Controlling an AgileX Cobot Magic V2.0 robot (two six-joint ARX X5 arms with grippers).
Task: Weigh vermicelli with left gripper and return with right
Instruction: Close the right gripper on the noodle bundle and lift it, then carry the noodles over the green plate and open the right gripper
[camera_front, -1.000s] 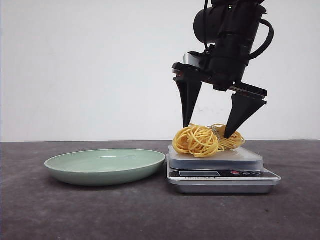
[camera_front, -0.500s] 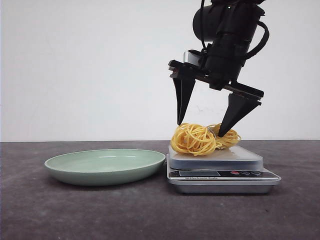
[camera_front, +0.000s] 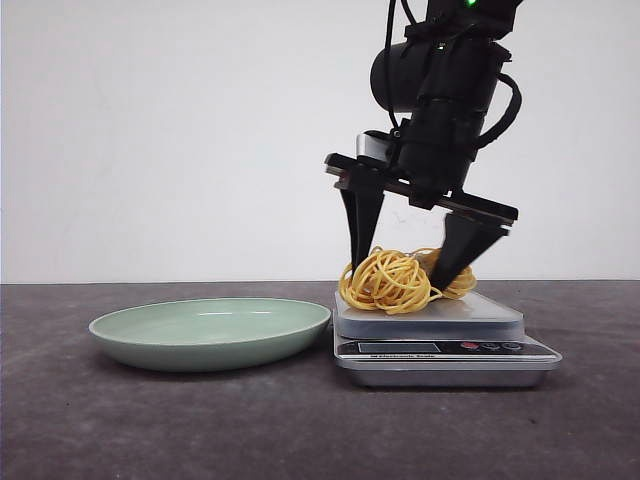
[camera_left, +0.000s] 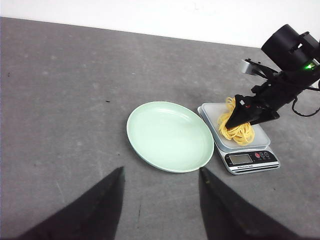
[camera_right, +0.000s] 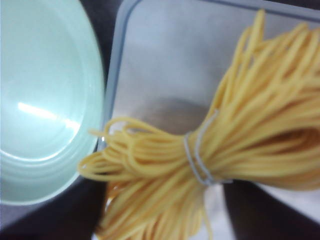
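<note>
The vermicelli (camera_front: 395, 282), a yellow coiled bundle tied with a thin whitish band, lies on the platform of the silver kitchen scale (camera_front: 445, 350). My right gripper (camera_front: 398, 275) points down over it, open, one finger at each side of the bundle, tips low among the strands. The right wrist view shows the vermicelli (camera_right: 200, 165) close up between the two dark fingers (camera_right: 70, 210). My left gripper (camera_left: 161, 170) is open and empty, held back above the table, well away from the vermicelli (camera_left: 237, 131) and the scale (camera_left: 245, 159).
An empty pale green plate (camera_front: 210, 330) sits on the dark table just left of the scale, almost touching it. It also shows as the plate (camera_left: 170, 135) in the left wrist view. A white wall stands behind the table.
The right gripper has come down and a little to the left, so its fingertips now reach lower round the vermicelli. The bundle has shifted slightly left on the scale.
</note>
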